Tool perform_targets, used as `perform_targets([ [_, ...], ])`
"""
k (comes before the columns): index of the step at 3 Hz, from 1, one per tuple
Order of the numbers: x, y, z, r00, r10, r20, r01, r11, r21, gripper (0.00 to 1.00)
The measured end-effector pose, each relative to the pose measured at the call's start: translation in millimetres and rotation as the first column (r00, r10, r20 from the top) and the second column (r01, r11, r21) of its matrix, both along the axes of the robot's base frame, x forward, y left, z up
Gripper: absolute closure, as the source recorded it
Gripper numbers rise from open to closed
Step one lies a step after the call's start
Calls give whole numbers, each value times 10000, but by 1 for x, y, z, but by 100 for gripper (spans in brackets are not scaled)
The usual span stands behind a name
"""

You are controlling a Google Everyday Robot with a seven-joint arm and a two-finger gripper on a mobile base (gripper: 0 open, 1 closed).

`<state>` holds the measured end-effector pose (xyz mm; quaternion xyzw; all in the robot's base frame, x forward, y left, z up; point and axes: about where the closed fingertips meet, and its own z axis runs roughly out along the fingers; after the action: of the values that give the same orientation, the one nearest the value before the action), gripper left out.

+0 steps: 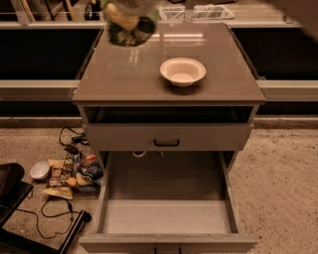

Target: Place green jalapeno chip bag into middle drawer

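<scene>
The gripper [128,6] sat at 11 o'clock in the view, cut by the top edge and smeared. It was closed on the upper part of the green jalapeno chip bag [130,29]. How wide its grip stood could not be told, but the bag hung clear of any surface, so it was being carried by the gripper. The bag hung below the gripper over the far left corner of the cabinet top [124,79], high enough to clear it in transit.

At 4 o'clock from the bag, well apart, a white bowl [182,71] rested upright on the cabinet top, out of a straight path toward the front.

At 6 o'clock in the view the middle drawer [166,218] was pulled fully out with its pale floor bare, plainly left open to receive the bag. The drawer front [208,137] above it, with its black bar handle, was shut. The carry therefore judged to need a move forward past the cabinet's front edge, then down.

At 8 o'clock, on the floor beside the cabinet, lay other snack packets [69,173], no part of this task.
</scene>
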<state>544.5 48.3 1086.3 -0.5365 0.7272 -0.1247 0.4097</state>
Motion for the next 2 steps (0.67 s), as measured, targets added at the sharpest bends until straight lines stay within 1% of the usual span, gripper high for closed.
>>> perform_targets([
  [1,-37,-59,14,9925,-1087,554,1026,9893,1035,100],
  [2,-48,-96,-2,9859,-1653,261,1564,9656,2077,100],
])
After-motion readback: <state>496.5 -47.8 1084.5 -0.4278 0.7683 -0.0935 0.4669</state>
